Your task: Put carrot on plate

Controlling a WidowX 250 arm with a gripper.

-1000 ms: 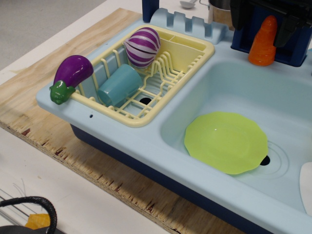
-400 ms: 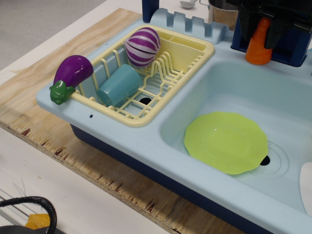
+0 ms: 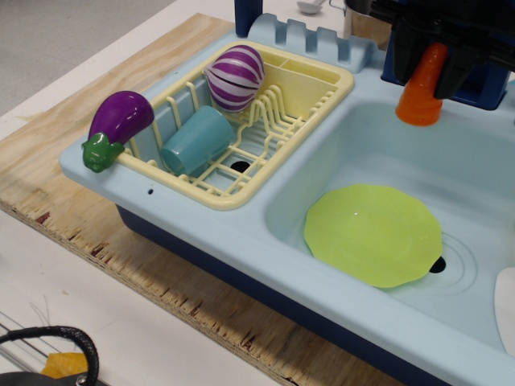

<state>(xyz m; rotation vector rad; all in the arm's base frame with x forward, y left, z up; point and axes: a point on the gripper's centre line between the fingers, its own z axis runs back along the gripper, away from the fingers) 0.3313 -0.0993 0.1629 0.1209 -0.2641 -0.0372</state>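
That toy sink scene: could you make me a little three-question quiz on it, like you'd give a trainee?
1. True or false: the carrot already lies on the plate.
2. Where does the teal cup sit? A) in the yellow dish rack B) in the sink basin C) on the wooden board
3. Fill in: the eggplant rests on the sink unit's ____ corner, beside the rack.

Key:
1. False. The hand holds the carrot in the air, wide end down, above the basin's back edge.
2. A.
3. Left.
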